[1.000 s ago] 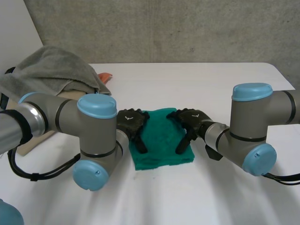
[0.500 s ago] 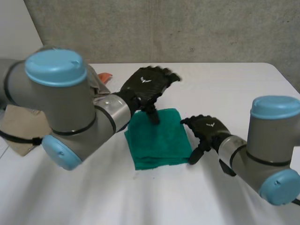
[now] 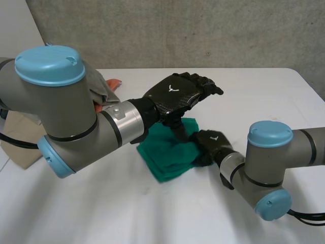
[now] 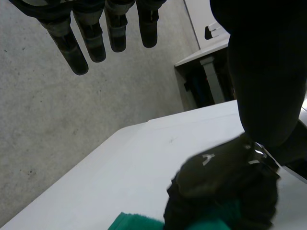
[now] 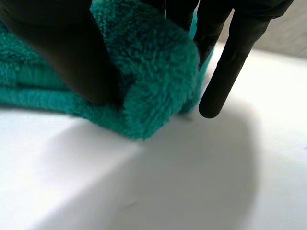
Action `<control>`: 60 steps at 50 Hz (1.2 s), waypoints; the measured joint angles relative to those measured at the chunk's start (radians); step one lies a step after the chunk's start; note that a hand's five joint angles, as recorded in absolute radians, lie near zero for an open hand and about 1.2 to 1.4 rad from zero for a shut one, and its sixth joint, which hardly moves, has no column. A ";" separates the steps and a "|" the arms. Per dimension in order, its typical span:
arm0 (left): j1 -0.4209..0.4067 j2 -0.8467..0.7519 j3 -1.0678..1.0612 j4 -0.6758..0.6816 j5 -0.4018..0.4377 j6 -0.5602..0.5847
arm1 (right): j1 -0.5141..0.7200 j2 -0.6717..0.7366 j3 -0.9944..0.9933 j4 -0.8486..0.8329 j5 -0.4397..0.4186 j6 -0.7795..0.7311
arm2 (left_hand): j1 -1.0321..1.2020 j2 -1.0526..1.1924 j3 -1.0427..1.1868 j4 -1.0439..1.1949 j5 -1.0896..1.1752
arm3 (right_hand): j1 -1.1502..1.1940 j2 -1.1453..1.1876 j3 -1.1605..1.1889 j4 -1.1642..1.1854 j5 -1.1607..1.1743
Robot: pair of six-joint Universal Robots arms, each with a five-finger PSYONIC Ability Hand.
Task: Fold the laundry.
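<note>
Rough grey concrete wall (image 3: 167,30) stands behind the white surface (image 3: 152,213), and a folded green terry towel (image 3: 170,152) lies near its middle, well clear of every edge. A heap of grey cloth (image 3: 99,86) sits toward the far left corner.

The towel looks light, thick and limp. It should sag and unfold if lifted by one layer, yet its nap ought to give the fingers good purchase. The safest hold is probably through all layers at a folded edge or corner.

The right hand (image 3: 208,145) lies low on the surface at the towel's right edge. Its thumb (image 5: 53,43) presses on the bunched fold (image 5: 158,62) with the fingers closing from the other side, so it has the cloth pinched. The left hand (image 3: 177,94) is raised above the towel's far edge, palm down, fingers (image 4: 91,33) straight and spread, holding nothing.
</note>
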 measured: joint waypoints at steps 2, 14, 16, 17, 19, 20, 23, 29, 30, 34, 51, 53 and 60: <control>0.000 0.000 0.000 0.000 0.000 0.001 | -0.007 -0.024 0.022 -0.059 0.023 0.000 | 0.000 0.000 0.000 0.000 0.000 | 0.000 0.068 0.065 0.017 0.023; 0.001 0.019 0.008 0.003 0.000 -0.001 | -0.156 -0.100 -0.043 -0.128 0.023 0.002 | 0.000 0.000 0.000 0.000 0.000 | 0.000 0.093 0.109 0.022 0.041; 0.001 0.020 0.009 0.003 0.000 -0.001 | -0.203 -0.066 -0.096 -0.112 0.020 -0.002 | 0.000 0.000 0.000 0.000 0.000 | 0.000 0.093 0.109 0.023 0.041; 0.000 0.021 0.009 0.003 0.000 -0.001 | -0.228 -0.046 -0.126 -0.103 0.019 -0.004 | 0.000 0.000 0.000 0.000 0.000 | 0.000 0.093 0.109 0.023 0.041; 0.000 0.021 0.009 0.003 0.000 -0.001 | -0.300 0.017 -0.222 -0.078 0.019 -0.017 | 0.000 0.000 0.000 0.000 0.000 | 0.000 0.093 0.110 0.023 0.041; -0.001 0.022 0.009 0.003 0.000 -0.001 | -0.323 0.039 -0.255 -0.069 0.020 -0.023 | 0.000 0.000 0.000 0.000 0.000 | 0.000 0.093 0.113 0.023 0.041; -0.002 0.022 0.009 0.003 0.000 -0.001 | -0.386 0.104 -0.356 -0.047 0.022 -0.042 | 0.000 0.000 0.000 0.000 0.000 | 0.000 0.093 0.114 0.023 0.042; -0.009 0.023 0.007 0.003 -0.001 -0.001 | -0.544 0.317 -0.701 0.032 0.033 -0.087 | 0.000 0.000 0.000 0.000 0.000 | 0.000 0.093 0.126 0.023 0.042; -0.009 0.023 0.007 0.003 -0.001 -0.001 | -0.561 0.354 -0.764 0.057 0.034 -0.089 | 0.000 0.000 0.000 0.000 0.000 | 0.000 0.093 0.126 0.024 0.042; -0.012 0.025 0.007 0.003 -0.002 -0.001 | -0.609 0.499 -1.017 0.186 0.032 -0.093 | 0.000 0.000 0.000 0.000 0.000 | 0.000 0.093 0.126 0.024 0.042; -0.021 0.026 0.005 0.003 -0.001 -0.002 | -0.653 0.628 -1.282 0.344 0.181 -0.256 | 0.000 0.000 0.000 0.000 0.000 | -0.645 -0.812 -0.802 -0.963 -0.868; -0.024 0.026 0.005 0.003 -0.001 -0.003 | -0.653 0.609 -1.252 0.339 0.194 -0.285 | 0.000 0.000 0.000 0.000 0.000 | -0.645 -0.812 -0.802 -0.963 -0.868; -0.026 0.032 0.006 0.003 -0.002 -0.005 | -0.646 0.448 -1.014 0.244 0.195 -0.332 | 0.000 0.000 0.000 0.000 0.000 | -0.645 -0.812 -0.802 -0.963 -0.868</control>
